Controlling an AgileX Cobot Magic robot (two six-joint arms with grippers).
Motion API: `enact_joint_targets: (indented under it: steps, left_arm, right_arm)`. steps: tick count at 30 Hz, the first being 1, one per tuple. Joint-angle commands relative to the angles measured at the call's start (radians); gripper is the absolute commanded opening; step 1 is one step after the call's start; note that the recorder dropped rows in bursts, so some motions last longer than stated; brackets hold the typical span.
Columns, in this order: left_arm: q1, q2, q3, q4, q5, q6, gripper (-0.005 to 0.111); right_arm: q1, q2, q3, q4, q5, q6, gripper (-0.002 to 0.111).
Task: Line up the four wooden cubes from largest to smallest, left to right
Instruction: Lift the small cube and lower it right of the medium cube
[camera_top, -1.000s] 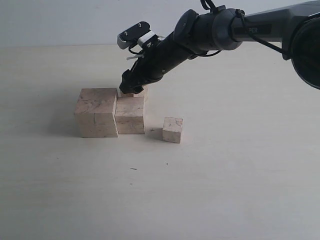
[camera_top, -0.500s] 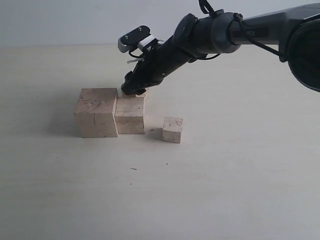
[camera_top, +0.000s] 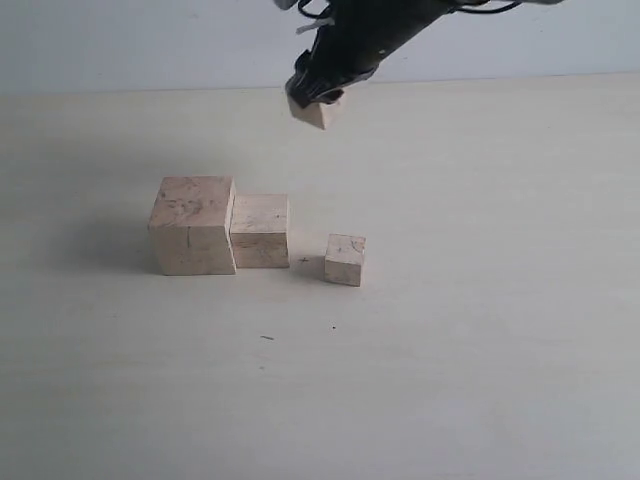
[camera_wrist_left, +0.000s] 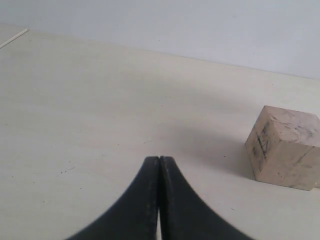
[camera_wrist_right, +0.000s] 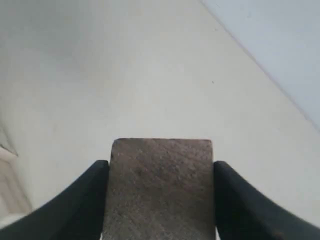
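Three pale wooden cubes stand in a row on the table: the largest cube (camera_top: 192, 225) at the left, a second cube (camera_top: 260, 230) touching its right side, and the smallest cube (camera_top: 345, 259) apart further right. A fourth wooden cube (camera_top: 318, 110) hangs high above the table, behind the row, held between the fingers of my right gripper (camera_top: 322, 90). The right wrist view shows this cube (camera_wrist_right: 160, 187) clamped between both black fingers, with my right gripper (camera_wrist_right: 161, 172) shut on it. My left gripper (camera_wrist_left: 159, 162) is shut and empty, high over the table, with the largest cube (camera_wrist_left: 285, 147) beyond it.
The light tabletop (camera_top: 480, 350) stretches around the cubes, with a gap between the second cube and the smallest one. A pale wall (camera_top: 120, 40) bounds the far edge. The left arm is out of the exterior view.
My right gripper has lifted the fourth cube from behind the second cube, rising up and to the right. The three cubes on the table have not moved.
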Motion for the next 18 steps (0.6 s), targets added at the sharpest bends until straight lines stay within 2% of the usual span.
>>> enact_joint_targets:
  steps: [1, 9, 18]
  left_arm:
    - [-0.006, -0.005, 0.003, 0.001, -0.009, 0.003, 0.0]
    - [-0.006, -0.005, 0.003, 0.001, -0.009, 0.003, 0.0]
    - [-0.006, -0.005, 0.003, 0.001, -0.009, 0.003, 0.0]
  right_arm:
    - [-0.081, -0.025, 0.002, -0.024, 0.128, -0.019, 0.0]
    - [-0.106, -0.025, 0.009, 0.153, 0.349, -0.329, 0.0]
    - [-0.106, -0.015, 0.166, 0.358, 0.306, -0.708, 0.0]
